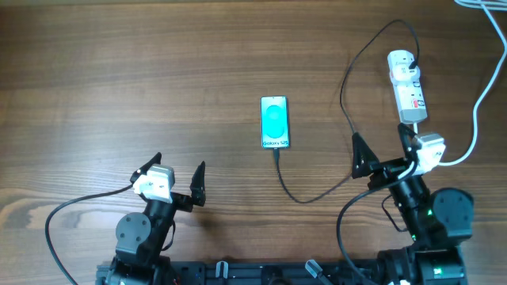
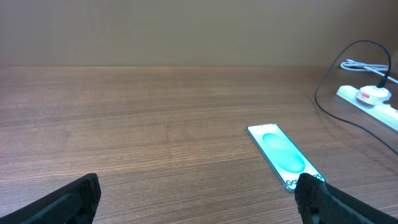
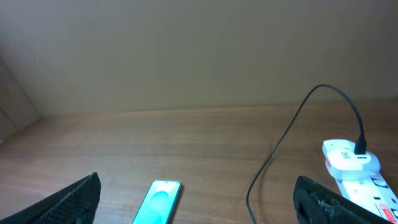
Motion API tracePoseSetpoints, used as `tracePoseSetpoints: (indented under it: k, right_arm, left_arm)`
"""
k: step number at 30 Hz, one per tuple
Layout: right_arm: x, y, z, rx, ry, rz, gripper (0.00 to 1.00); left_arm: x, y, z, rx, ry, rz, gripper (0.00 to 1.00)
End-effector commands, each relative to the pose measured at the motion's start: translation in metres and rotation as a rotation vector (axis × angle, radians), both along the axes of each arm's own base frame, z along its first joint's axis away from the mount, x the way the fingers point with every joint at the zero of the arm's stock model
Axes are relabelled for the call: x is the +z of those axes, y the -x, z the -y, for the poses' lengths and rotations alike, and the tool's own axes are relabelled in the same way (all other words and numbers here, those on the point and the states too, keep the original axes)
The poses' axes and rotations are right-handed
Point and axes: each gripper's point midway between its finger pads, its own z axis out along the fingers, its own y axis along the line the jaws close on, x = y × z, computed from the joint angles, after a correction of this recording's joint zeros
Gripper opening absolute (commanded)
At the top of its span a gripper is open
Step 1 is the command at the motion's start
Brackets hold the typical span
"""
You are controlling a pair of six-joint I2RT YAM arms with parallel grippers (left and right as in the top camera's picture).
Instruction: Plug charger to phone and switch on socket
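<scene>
The phone [image 1: 275, 122] lies flat in the middle of the table, turquoise screen up, its "Galaxy S25" end toward me. The thin black charger cable [image 1: 317, 194] runs from that end, curves right and up to the white socket strip [image 1: 407, 85] at the far right. The plug seems to touch the phone's near edge. The phone also shows in the left wrist view [image 2: 283, 155] and the right wrist view [image 3: 158, 202]. My left gripper [image 1: 176, 174] is open and empty, near-left of the phone. My right gripper [image 1: 382, 147] is open and empty, just below the socket [image 3: 360, 171].
A thick white cord [image 1: 479, 95] trails from the socket along the right edge. The socket and cable also show at the right of the left wrist view [image 2: 373, 102]. Bare wood tabletop [image 1: 119, 79] fills the left and far side.
</scene>
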Motion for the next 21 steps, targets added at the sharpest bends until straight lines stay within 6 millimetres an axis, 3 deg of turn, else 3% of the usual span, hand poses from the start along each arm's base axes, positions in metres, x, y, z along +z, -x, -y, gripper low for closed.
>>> tracePoseSetpoints:
  k: [1, 8, 14, 19, 21]
  right_arm:
    - [-0.002, 0.009, -0.003, 0.017, 0.013, 0.095, 1.00]
    - [0.007, 0.027, 0.003, -0.013, -0.001, 0.334, 1.00]
    - [-0.024, 0.016, 0.011, -0.061, -0.002, 0.302, 1.00]
    - [-0.031, 0.012, 0.021, -0.120, -0.001, 0.270, 1.00]
    - [-0.044, 0.010, 0.024, -0.139, 0.004, 0.217, 1.00]
  left_arm:
    - [-0.001, 0.001, 0.003, -0.018, -0.010, 0.005, 1.00]
    - [-0.001, 0.001, 0.003, -0.018, -0.010, 0.005, 1.00]
    - [-0.001, 0.001, 0.003, -0.018, -0.010, 0.005, 1.00]
    - [-0.001, 0.001, 0.003, -0.018, -0.010, 0.005, 1.00]
    - [-0.001, 0.001, 0.003, -0.018, -0.010, 0.005, 1.00]
